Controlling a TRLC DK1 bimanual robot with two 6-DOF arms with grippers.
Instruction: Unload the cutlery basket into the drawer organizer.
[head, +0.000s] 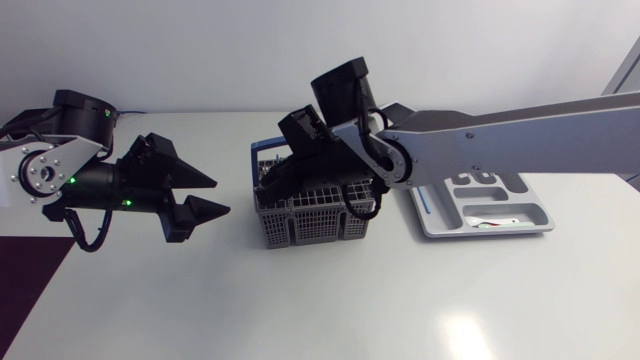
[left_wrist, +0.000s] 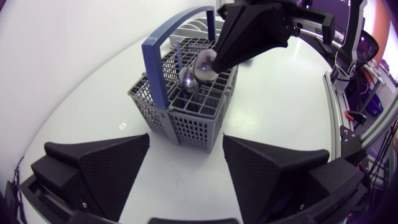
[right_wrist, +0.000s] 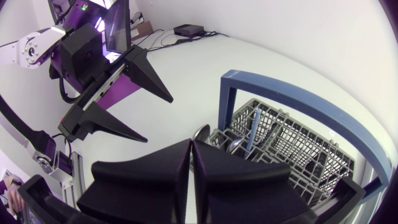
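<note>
The right gripper (left_wrist: 211, 61) slants down into the cutlery basket (head: 312, 218), pinching a spoon (left_wrist: 203, 66); the left gripper (head: 221, 197) hovers beside it, gaping.

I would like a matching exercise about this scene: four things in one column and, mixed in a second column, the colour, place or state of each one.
Column A
1. left gripper
2. right gripper
3. basket handle
4. drawer organizer

Column B
a. blue
b. shut on a spoon, over the cutlery basket
c. open, holding nothing, beside the cutlery basket
d. light grey, partly hidden by the right arm

Pairs: 1-c; 2-b; 3-a; 4-d
</note>
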